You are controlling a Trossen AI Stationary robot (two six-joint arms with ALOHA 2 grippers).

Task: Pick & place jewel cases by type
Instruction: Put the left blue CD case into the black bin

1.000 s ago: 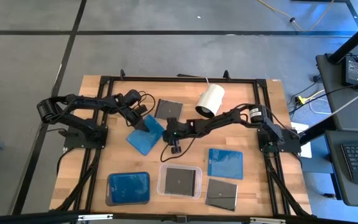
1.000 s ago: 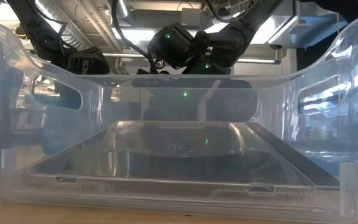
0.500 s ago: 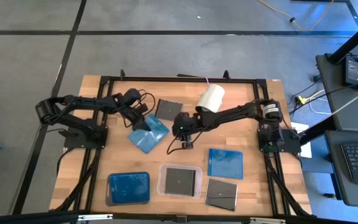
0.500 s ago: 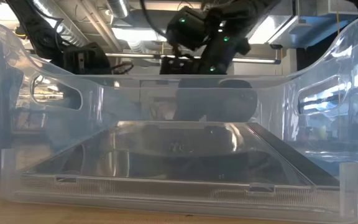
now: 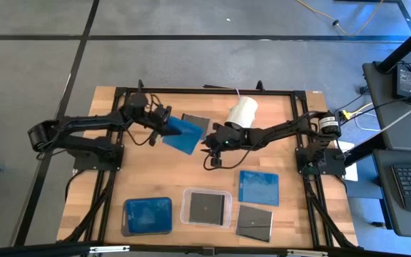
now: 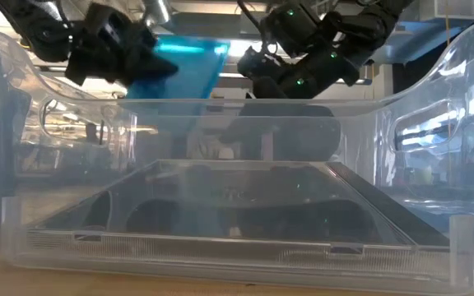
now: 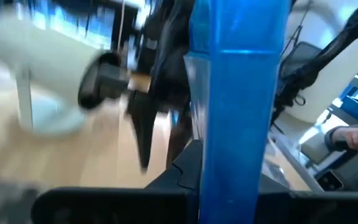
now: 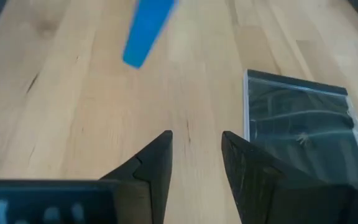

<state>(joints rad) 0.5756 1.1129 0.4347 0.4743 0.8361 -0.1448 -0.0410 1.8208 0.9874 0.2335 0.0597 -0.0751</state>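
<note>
Left pincer (image 5: pixel 164 127) pinches a thin translucent blue case (image 5: pixel 182 134), lifted off the wooden worktop (image 5: pixel 113 178), tilted, overlapping a flat dark case (image 5: pixel 195 123). Right pincer (image 5: pixel 213 153) empty, fingers (image 8: pixel 157 165) parted, just beside it over bare wood. Another blue case (image 5: pixel 257 187) and dark case (image 5: pixel 255 222) lie flat near the front right. Clear tray (image 5: pixel 207 207) holds a dark case; blue-filled tray (image 5: pixel 148 215) beside it.

Glossy translucent blue plastic jewel case (image 5: pixel 183 133); matt wooden table (image 5: pixel 141 182)
</note>
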